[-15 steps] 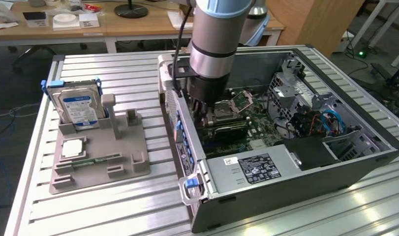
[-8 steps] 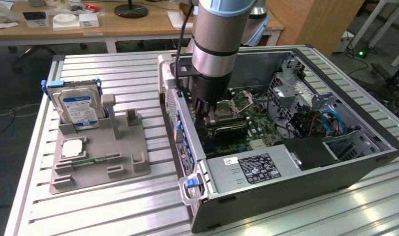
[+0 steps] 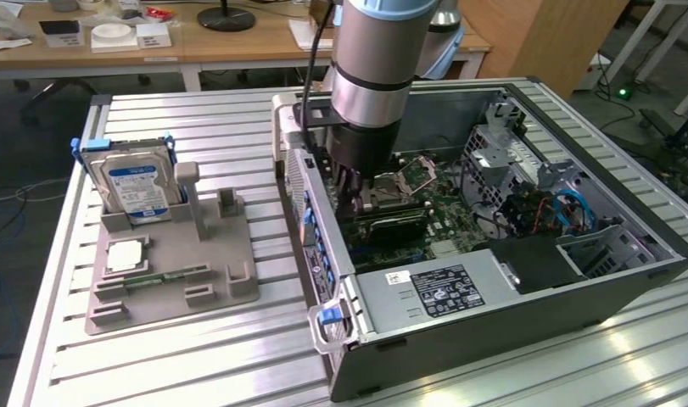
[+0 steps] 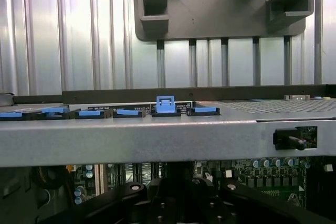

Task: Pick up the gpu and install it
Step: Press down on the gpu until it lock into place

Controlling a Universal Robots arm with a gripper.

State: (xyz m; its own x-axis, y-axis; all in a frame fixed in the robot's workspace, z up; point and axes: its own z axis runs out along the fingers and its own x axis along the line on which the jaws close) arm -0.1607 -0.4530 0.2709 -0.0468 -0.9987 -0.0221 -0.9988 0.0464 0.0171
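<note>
We see the arm reaching down into the open computer case (image 3: 615,280) at the centre of the exterior frame, its gripper (image 3: 360,199) low over the motherboard (image 3: 445,225). The gpu (image 3: 391,225) lies just beneath it on the board, a dark card (partly hidden by the wrist). The gripper's jaws are pressed together; whether they pinch the card we cannot tell. At left, the grey holder tray (image 3: 168,284) carries the hard drive (image 3: 137,188).
</note>
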